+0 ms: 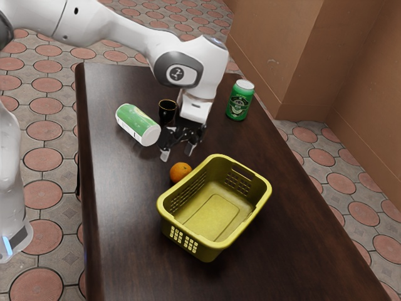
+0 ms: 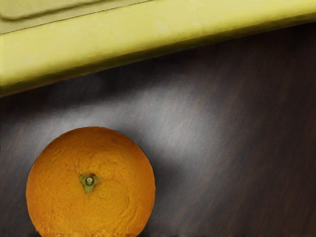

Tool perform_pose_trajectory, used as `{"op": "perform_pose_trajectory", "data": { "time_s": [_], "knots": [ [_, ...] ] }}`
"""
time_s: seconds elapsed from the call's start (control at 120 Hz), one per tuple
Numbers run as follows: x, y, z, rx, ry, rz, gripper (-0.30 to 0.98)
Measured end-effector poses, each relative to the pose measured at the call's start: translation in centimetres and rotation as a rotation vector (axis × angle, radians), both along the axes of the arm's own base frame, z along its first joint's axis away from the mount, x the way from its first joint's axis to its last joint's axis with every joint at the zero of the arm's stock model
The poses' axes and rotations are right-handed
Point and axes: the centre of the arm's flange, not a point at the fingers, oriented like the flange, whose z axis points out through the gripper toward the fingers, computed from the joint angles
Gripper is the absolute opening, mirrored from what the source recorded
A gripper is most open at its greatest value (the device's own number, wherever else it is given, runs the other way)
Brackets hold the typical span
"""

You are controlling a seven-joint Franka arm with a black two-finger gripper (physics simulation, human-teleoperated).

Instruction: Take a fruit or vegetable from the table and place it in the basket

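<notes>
Yellow plastic-looking walls make up the basket [image 1: 207,252] that we have standing upright on the dark wooden table [image 1: 119,251]. Its inside is bare, and slots pierce its sides. Our orange [image 1: 180,172] sits on the tabletop outside it, near its rim, toward the far end and the exterior view's left. In the wrist view we see the orange's green stem spot facing up at us, and a strip of dark wood between the fruit and the basket's pale rim.

We have our gripper [image 1: 178,152] pointing down over the table, just to the far side of the orange in the exterior view. Its two fingers stand apart with nothing clasped between them. The white arm [image 1: 109,28] reaches in from the exterior view's upper left and bends down at the wrist.

Farther off, we have a green and white can [image 1: 136,124] lying on its side, on the exterior view's left of the gripper. Just beyond it, near the hand, is a black cup [image 1: 166,111] with a gold rim. Across on the exterior view's right, a green can [image 1: 239,101] stands upright, well apart from the basket. Around the table we see a floor [image 1: 44,222] of pinkish round tiles and a brown wall [image 1: 276,56].
</notes>
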Motion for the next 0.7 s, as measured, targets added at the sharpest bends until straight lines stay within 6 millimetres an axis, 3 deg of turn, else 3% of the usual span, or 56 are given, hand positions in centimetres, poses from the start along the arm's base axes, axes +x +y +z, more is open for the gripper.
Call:
{"op": "perform_pose_trajectory", "data": {
  "time_s": [0.7],
  "knots": [
    [0.7, 0.1, -2.7, 0.029, -0.030, 0.147, 0.68]
  ]
}}
